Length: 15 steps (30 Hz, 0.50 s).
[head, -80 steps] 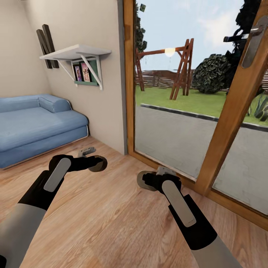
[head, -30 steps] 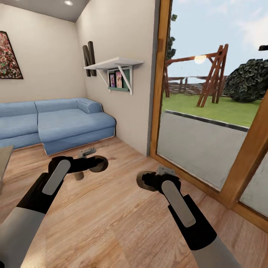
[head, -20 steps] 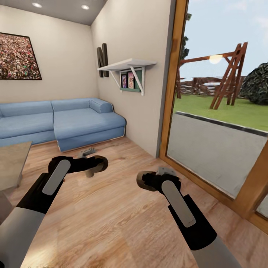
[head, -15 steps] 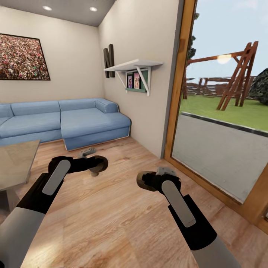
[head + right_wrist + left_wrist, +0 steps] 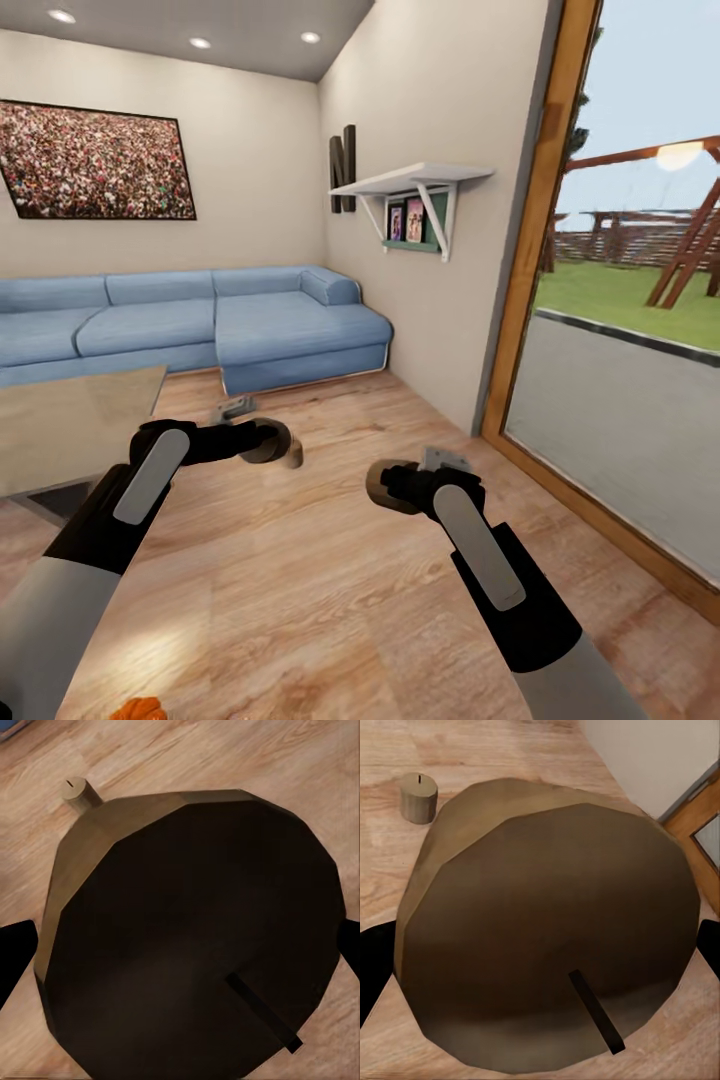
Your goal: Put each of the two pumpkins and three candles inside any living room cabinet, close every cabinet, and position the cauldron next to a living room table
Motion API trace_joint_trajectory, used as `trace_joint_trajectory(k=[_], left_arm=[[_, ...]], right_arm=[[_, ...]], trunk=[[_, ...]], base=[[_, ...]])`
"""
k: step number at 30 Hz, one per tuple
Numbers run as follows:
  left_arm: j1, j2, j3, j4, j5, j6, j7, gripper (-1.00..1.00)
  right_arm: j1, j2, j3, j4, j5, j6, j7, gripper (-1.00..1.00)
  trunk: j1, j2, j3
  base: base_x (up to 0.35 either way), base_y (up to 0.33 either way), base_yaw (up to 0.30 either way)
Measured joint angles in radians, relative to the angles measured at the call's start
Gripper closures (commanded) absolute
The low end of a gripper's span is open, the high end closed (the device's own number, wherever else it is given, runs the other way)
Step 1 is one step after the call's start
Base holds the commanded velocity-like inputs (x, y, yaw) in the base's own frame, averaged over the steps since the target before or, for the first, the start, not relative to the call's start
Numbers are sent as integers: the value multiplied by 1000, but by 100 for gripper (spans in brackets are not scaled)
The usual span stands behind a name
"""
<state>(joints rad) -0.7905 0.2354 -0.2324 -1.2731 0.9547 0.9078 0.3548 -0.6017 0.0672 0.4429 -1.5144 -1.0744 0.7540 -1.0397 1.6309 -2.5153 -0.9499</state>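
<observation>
Head view: both arms reach forward over the wooden floor (image 5: pixel 330 590). The left tool (image 5: pixel 268 441) holds a candle (image 5: pixel 262 441) between its fingers, and the right tool (image 5: pixel 385 487) holds another candle (image 5: pixel 381 486) in the same way. In the left wrist view the held candle (image 5: pixel 551 934) is a big brown cylinder with a dark wick, and black fingertips (image 5: pixel 373 964) press on its two sides. The right wrist view is alike: a dark candle (image 5: pixel 195 937) clamped between black fingertips (image 5: pixel 15 960).

A third candle (image 5: pixel 294 458) stands upright on the floor just beyond the left tool. It stands apart from both tools; it shows in the left wrist view (image 5: pixel 418 797) and the right wrist view (image 5: pixel 77 793).

The desk (image 5: pixel 70 420) with its glossy top is to the left of the left tool. Something orange (image 5: pixel 138 709), probably a pumpkin, is at the picture's lower edge, near the left arm, but it is mostly cut off. A blue sofa (image 5: pixel 200 325) stands far ahead by the wall.
</observation>
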Motion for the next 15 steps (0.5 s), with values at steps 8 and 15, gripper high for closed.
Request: trace_joint_trajectory(k=[8, 15], left_arm=[[0, 0, 0, -9, 7, 35, -1, 100], [18, -1, 0, -15, 67, 51, -6, 100]], right_arm=[[0, -1, -1, 0, -1, 0, 0, 100], [0, -2, -2, 0, -3, 0, 0, 100]], trunk=[[0, 0, 5], [0, 0, 9]], base=[[-52, 0, 280], [-8, 0, 280]])
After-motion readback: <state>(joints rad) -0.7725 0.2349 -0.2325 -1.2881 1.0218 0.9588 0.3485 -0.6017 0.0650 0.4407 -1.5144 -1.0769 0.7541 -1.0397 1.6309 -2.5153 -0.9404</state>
